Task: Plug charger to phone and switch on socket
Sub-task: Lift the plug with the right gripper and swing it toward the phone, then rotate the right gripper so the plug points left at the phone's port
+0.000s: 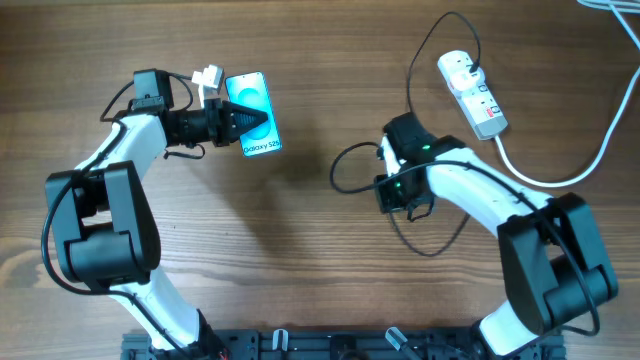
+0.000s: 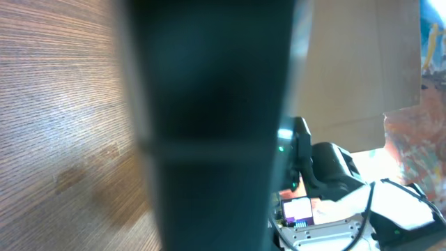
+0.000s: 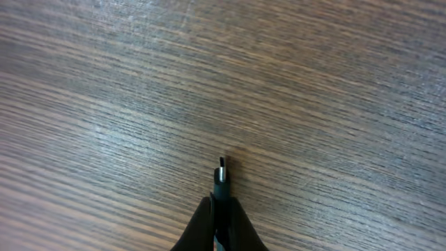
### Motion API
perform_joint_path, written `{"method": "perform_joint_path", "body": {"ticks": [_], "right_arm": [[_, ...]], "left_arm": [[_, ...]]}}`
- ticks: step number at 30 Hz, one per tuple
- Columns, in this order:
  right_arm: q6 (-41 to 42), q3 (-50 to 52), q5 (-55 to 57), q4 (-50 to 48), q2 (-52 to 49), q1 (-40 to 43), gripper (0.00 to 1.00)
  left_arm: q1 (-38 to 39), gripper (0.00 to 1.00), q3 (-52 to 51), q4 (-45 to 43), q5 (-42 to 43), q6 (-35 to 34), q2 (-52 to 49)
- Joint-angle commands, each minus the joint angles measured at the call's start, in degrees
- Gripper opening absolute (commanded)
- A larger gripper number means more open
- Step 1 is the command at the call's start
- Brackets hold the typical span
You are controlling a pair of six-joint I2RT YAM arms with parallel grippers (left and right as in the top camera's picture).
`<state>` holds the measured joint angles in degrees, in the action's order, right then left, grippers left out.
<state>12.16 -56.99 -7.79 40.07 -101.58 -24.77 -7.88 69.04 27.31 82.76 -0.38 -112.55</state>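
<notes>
The phone [image 1: 248, 92], with a teal screen and lettering at its near end, is at the left back of the table. My left gripper [image 1: 262, 118] reaches in from the left, shut on the phone, with one dark finger lying across the screen. In the left wrist view a broad dark blurred band [image 2: 209, 125] hides the jaws. My right gripper [image 3: 221, 209] is shut on the charger; the connector tip [image 3: 221, 171] pokes out just above the wood. The charger's thin black cable [image 1: 412, 70] runs back to the white socket [image 1: 472, 95].
The black cable loops on the table in front of my right gripper [image 1: 393, 195] and behind it. The socket's thick pale cable [image 1: 560, 180] curves off to the right edge. A small white piece [image 1: 208, 78] sits beside the left wrist.
</notes>
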Motion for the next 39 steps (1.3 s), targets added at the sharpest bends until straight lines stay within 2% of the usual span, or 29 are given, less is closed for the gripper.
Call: {"method": "perform_joint_path", "body": {"ticks": [1,10,17,19,24,29,30,32,34,38,39], "right_arm": [[0.0,-0.8,7.0,0.2,-0.8,-2.7,0.15],[-2.0,-0.7,7.8,-2.3,-0.8,-3.6,0.11],[-3.9,-0.6,7.8,-3.1,-0.9,-5.2,0.11],[-4.4,-0.6,7.9,-3.5,-1.1,-6.1,0.05],[-3.6,-0.6,6.5,-3.6,-1.8,-7.0,0.04],[-3.8,-2.9,-15.5,-4.9,0.1,-6.4,0.04],[-3.0,-3.1,-23.2,-7.1,1.3,-6.3,0.05],[0.6,-3.1,-38.3,-14.8,3.1,-6.1,0.04],[7.8,-2.4,-47.6,-24.4,3.0,-6.6,0.04],[16.3,1.1,-53.5,-40.4,2.8,-8.1,0.04],[20.2,3.1,-55.2,-47.9,2.7,-8.3,0.04]], "left_arm": [[0.0,0.04,-0.2,-0.3,1.2,-0.1,1.8],[0.0,0.04,-0.2,-0.1,1.2,-0.1,1.8],[0.0,0.04,-0.2,-0.1,1.2,-0.1,1.8],[0.0,0.04,-0.2,-0.1,1.2,-0.1,1.8],[0.0,0.04,-0.2,-0.1,1.2,-0.1,1.8],[0.0,0.04,-0.2,-0.1,1.2,-0.1,1.8],[0.0,0.04,-0.2,-0.1,1.2,-0.1,1.8],[0.0,0.04,-0.2,-0.1,1.3,-0.1,1.8],[0.0,0.04,-0.2,-0.1,2.2,-0.1,1.8],[0.0,0.04,-0.2,-0.1,5.9,-0.1,1.8],[0.0,0.04,-0.2,-0.1,7.5,-0.1,1.8]]}}
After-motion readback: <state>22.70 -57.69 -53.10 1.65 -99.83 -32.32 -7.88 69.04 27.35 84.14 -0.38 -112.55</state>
